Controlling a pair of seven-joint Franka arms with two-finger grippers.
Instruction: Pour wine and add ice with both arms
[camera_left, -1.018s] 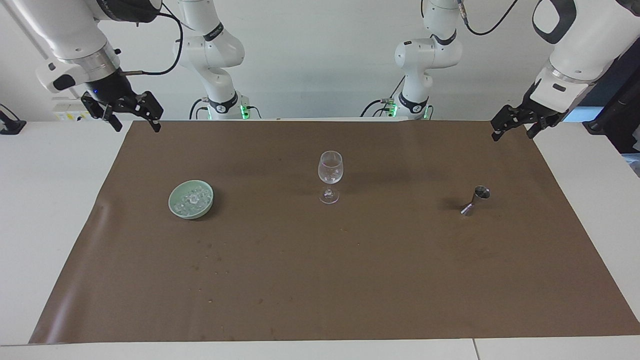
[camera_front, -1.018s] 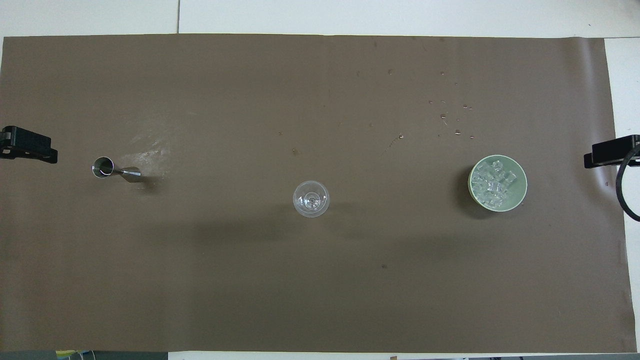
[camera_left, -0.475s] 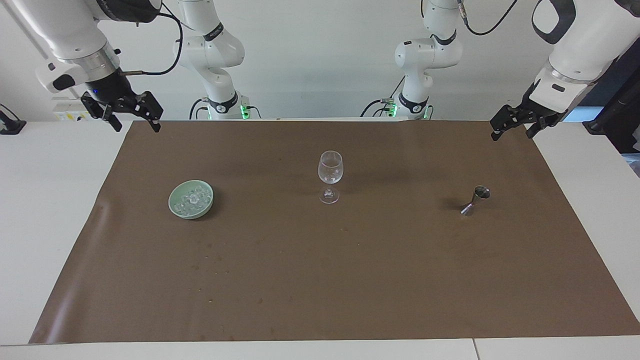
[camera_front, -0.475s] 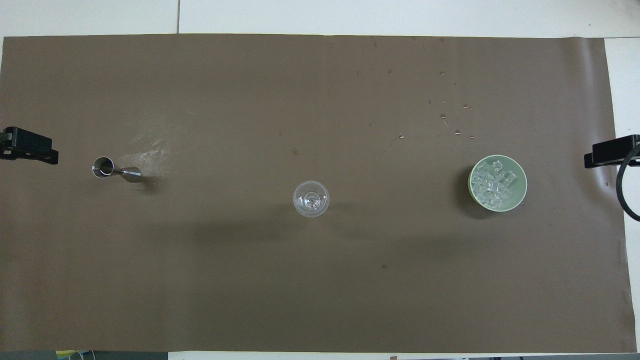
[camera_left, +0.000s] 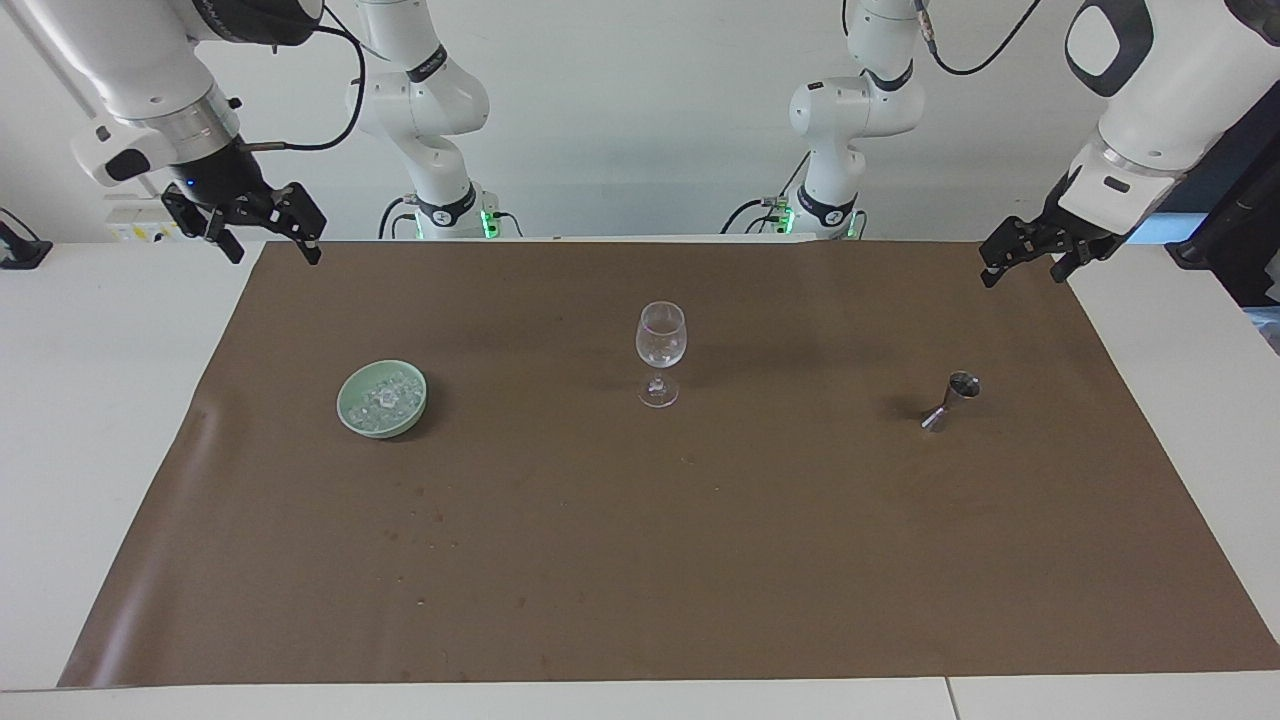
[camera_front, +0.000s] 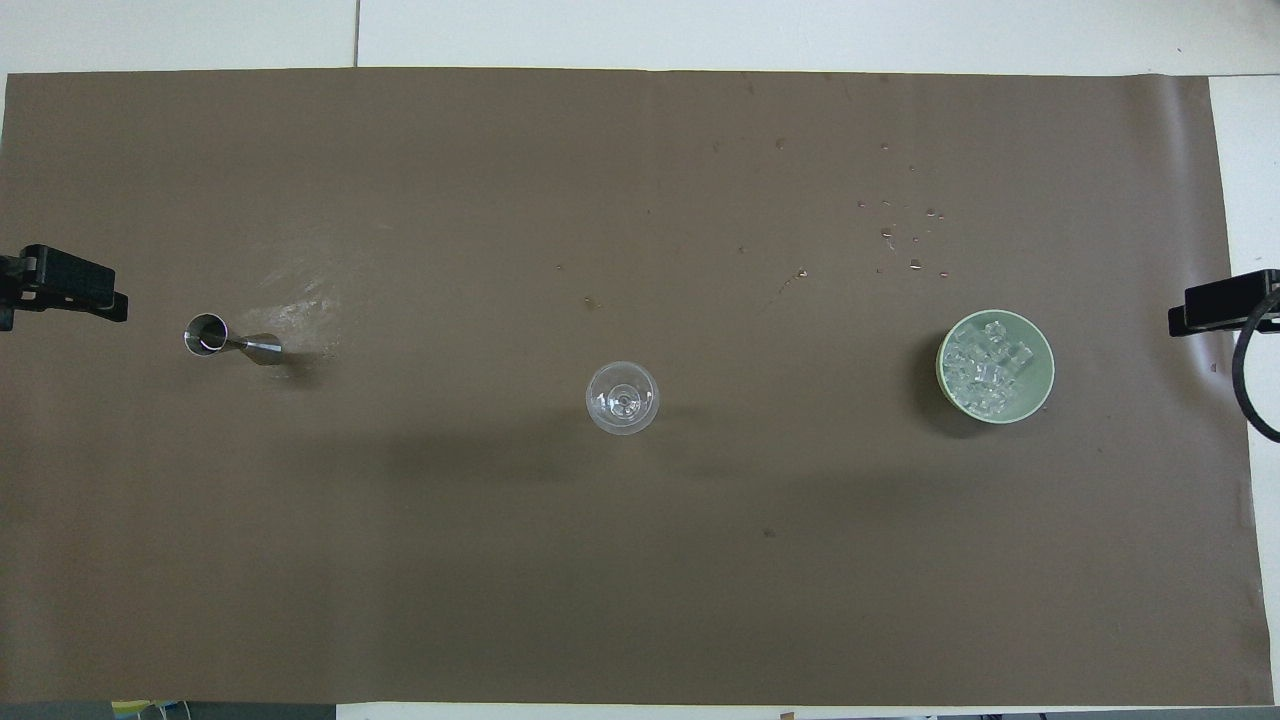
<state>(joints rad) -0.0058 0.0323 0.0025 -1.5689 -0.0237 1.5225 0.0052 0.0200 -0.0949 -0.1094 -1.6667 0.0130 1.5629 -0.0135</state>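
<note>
Our left gripper (camera_left: 1030, 254) has crept inward toward the jigger (camera_left: 951, 400), released; right gripper (camera_left: 262, 232) waits released at its corner. Ice (camera_left: 384, 398) sits in the bowl (camera_left: 355, 418); pouring comes first, we reckon.

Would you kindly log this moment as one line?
left gripper: open, empty | right gripper: open, empty | ice: in bowl | glass: upright, unfilled

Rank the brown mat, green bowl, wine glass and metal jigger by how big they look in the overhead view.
1. brown mat
2. green bowl
3. wine glass, though its raised rim sits nearer the camera
4. metal jigger
</note>
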